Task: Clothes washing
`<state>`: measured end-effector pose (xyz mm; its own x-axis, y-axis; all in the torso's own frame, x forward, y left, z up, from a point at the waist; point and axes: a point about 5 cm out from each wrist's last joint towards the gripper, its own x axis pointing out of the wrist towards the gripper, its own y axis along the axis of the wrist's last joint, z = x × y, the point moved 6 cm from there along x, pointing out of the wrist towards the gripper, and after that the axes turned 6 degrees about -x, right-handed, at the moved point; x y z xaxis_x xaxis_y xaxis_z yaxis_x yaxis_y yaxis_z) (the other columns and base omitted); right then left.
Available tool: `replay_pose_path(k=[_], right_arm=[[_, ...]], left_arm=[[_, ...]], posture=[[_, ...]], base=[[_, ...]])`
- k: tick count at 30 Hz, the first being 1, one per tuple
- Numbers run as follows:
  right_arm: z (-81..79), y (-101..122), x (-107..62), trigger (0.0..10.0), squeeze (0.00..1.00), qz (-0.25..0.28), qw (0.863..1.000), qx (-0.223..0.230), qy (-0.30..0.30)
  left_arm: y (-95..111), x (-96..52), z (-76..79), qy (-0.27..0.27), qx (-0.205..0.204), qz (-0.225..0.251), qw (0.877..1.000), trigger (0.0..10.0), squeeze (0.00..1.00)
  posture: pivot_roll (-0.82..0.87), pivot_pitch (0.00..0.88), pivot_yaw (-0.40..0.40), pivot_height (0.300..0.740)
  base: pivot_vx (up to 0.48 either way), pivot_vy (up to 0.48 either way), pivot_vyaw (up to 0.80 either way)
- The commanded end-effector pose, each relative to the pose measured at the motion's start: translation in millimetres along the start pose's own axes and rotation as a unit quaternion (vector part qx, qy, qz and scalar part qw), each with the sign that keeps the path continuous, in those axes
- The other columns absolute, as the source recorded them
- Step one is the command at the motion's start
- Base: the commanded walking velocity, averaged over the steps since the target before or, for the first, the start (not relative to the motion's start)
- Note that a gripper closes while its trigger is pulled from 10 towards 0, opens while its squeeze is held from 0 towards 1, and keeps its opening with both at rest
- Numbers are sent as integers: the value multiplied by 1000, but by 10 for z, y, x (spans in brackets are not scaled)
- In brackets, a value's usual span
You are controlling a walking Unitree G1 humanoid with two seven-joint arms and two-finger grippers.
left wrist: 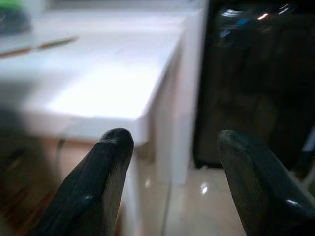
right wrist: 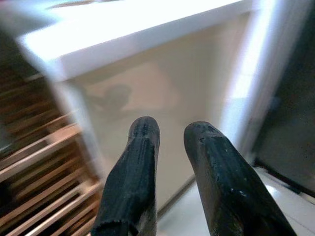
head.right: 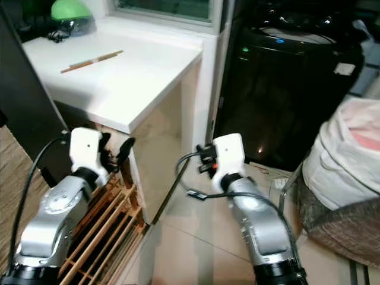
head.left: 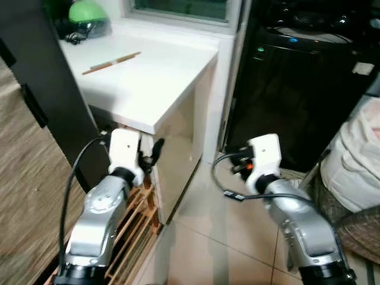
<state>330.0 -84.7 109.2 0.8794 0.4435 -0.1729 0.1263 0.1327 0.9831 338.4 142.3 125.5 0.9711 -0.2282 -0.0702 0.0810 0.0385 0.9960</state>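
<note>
the left gripper (left wrist: 170, 162) is held with its two black fingers spread wide apart and nothing is gripped between them; it is raised in front of the edge of the white counter (head.left: 148, 83), just beside the counter's front corner. the right gripper (right wrist: 170, 162) is held with its fingers close together, a narrow gap being left between them, and nothing is held; it is raised over the tiled floor (head.left: 208, 237), pointed toward the pale side panel (right wrist: 162, 83) under the counter. a wooden slatted rack (head.right: 113, 219) is seen low beside the left arm. a thin wooden stick (head.left: 111, 62) is laid on the counter, and a green rounded object (head.left: 88, 13) is set at its far end. the black washing machine (head.left: 297, 89) is stood to the right of the counter, beyond the right gripper. a white bundle of laundry (head.right: 347, 157) is piled at the far right, well apart from both grippers.
</note>
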Motion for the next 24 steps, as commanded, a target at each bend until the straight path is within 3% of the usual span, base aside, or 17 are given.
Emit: replay_pose_path(k=[1, 20, 24], right_arm=[[3, 18, -8, 10000, 0, 1, 1000, -20, 7], [29, 41, 71, 10000, 0, 3, 999, -33, 11], [128, -44, 81, 10000, 0, -12, 1000, -11, -22]], left_arm=[[1, 2, 29, -5, 4, 3, 1000, 10000, 0], [-8, -20, -22, 17, 1, 5, 1000, 10000, 0], [-61, -31, -95, 31, 10, 0, 999, 10000, 0]], posture=[[36, 0, -3, 740], [54, 0, -26, 740], [57, 0, -30, 740]], base=[[0, 0, 800], [0, -468, 800], [0, -196, 158]])
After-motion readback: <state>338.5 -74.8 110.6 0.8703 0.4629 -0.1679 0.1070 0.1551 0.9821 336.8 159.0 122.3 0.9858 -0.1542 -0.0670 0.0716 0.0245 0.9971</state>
